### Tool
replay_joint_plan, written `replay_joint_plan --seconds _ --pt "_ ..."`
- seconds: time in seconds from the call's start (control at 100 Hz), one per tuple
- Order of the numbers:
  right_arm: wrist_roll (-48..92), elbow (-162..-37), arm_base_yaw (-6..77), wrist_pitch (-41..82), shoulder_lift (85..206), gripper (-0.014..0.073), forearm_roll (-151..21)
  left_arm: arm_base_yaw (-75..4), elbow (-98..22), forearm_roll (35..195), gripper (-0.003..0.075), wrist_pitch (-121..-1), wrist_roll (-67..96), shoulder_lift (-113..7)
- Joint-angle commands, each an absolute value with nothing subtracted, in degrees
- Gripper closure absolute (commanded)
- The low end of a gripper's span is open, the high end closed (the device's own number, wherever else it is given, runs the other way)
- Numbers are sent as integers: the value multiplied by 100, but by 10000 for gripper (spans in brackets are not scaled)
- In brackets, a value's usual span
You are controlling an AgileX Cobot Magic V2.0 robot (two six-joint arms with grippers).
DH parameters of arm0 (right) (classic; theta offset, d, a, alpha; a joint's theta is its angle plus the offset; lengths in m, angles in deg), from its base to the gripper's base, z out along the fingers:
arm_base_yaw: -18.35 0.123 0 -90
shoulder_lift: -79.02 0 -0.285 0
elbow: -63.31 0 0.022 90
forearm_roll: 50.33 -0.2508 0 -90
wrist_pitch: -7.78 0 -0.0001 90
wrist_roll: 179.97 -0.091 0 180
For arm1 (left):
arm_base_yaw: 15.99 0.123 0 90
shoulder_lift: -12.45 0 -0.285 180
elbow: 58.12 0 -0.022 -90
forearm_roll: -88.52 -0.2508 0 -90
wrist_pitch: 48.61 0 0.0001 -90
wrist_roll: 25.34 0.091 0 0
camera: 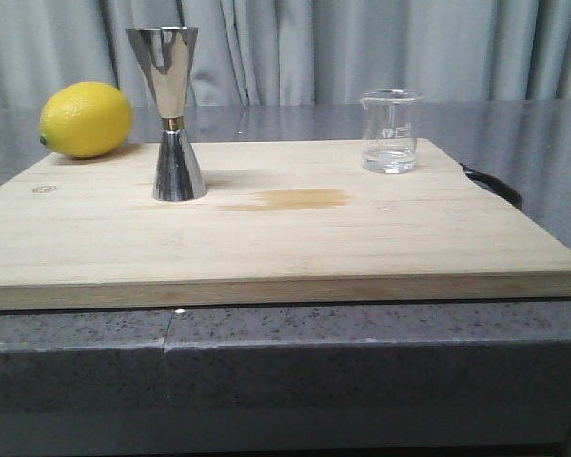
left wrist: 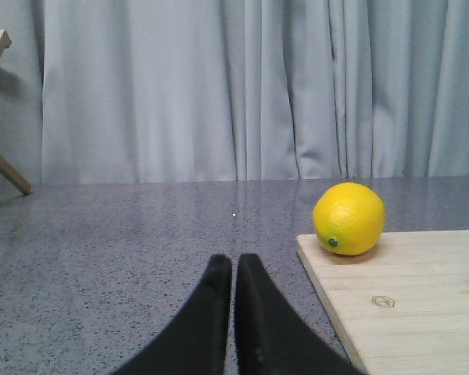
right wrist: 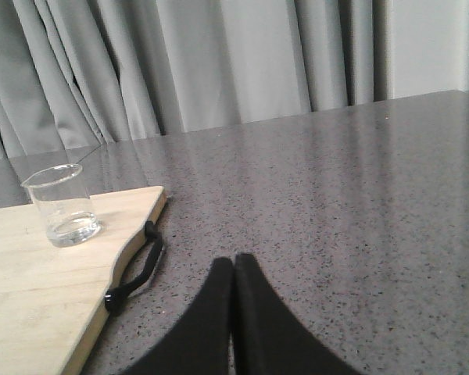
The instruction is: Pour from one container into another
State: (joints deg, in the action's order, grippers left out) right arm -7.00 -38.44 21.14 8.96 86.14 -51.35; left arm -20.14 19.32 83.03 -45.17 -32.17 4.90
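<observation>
A small clear glass beaker (camera: 391,130) with printed markings and a little clear liquid stands upright at the back right of the wooden board (camera: 295,248); it also shows in the right wrist view as the beaker (right wrist: 62,205). The tall steel hourglass jigger (camera: 172,112) with a gold waist stands upright on the board's left half. My left gripper (left wrist: 234,262) is shut and empty over the grey counter, left of the board. My right gripper (right wrist: 234,262) is shut and empty over the counter, right of the board. Neither gripper appears in the front view.
A yellow lemon (camera: 86,119) rests at the board's back left corner, seen too as the lemon (left wrist: 349,218). A brownish damp stain (camera: 290,199) marks the board's middle. A black strap handle (right wrist: 135,269) hangs off the board's right edge. Grey curtains hang behind the counter.
</observation>
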Motion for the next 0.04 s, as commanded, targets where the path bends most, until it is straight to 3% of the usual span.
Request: replay_joint_plan --seconds 0.0,0.03 --pt "-692 -3717 2085 482 8524 669 -5120 -1993 2132 8321 739 -4095 -3259 637" --pt "-692 -3717 2085 482 8524 669 -5120 -1993 2132 8321 739 -4095 -3259 637"
